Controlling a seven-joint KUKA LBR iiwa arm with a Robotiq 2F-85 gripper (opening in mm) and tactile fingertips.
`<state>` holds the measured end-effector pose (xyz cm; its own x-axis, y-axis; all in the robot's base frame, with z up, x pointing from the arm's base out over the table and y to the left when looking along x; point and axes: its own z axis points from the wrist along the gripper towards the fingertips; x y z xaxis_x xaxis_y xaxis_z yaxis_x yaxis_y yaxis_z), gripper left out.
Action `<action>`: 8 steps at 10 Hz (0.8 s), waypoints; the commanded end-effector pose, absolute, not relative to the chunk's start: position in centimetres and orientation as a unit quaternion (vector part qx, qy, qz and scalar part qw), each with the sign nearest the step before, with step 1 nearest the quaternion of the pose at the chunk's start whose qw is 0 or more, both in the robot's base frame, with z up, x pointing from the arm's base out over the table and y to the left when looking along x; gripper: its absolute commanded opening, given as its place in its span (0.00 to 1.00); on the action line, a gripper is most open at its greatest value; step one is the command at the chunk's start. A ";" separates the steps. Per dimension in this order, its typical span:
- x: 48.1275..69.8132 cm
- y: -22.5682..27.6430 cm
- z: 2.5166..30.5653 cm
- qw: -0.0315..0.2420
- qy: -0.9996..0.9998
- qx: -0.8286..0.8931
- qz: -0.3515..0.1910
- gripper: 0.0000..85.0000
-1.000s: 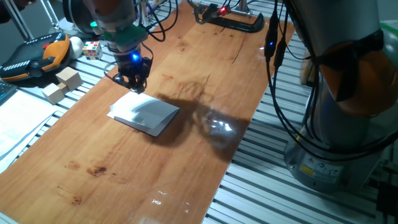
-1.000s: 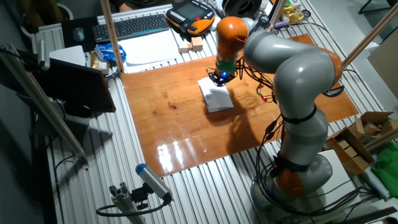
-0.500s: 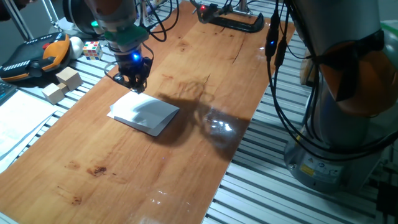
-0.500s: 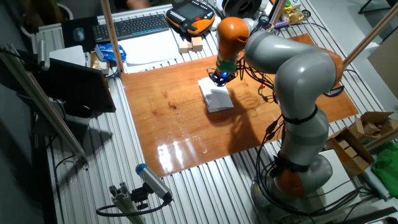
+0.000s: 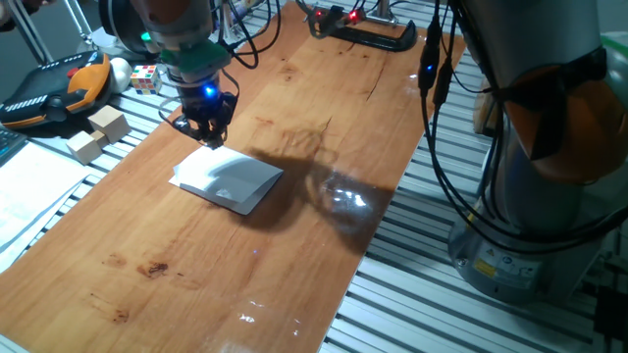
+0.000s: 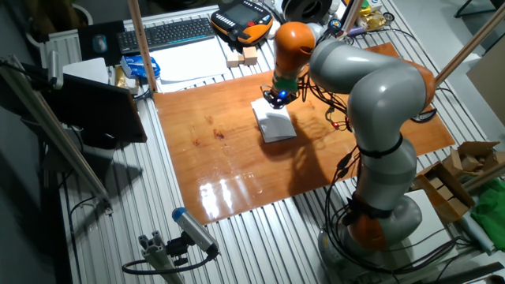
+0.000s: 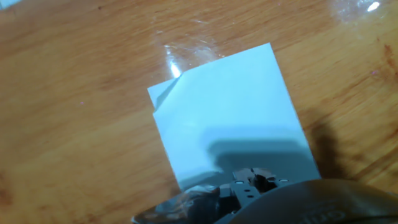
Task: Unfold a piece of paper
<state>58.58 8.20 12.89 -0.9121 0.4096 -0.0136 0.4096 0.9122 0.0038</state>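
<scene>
lying folded near the middle of the wooden table [image 5: 324, 245], the piece of paper [image 5: 228, 178] rests flat, one far corner layer slightly lifted in the hand view [image 7: 163, 94]. just behind it, the gripper [image 5: 202, 128] hovers over the sheet's rear edge; its jaws are closed. probable fault: pinching both layers together, dragging the sheet instead of opening it. farther back lie wooden blocks [image 5: 98, 132].

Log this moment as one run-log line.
stage: approach | hand: over paper's edge, grip closed | piece of paper: folded, flat on table
</scene>
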 end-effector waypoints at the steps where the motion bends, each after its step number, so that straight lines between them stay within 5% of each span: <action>1: 58.8 8.4 12.8 0.006 0.976 0.217 0.003 0.02; 8: 61.2 9.9 10.9 0.006 0.971 0.238 0.026 0.02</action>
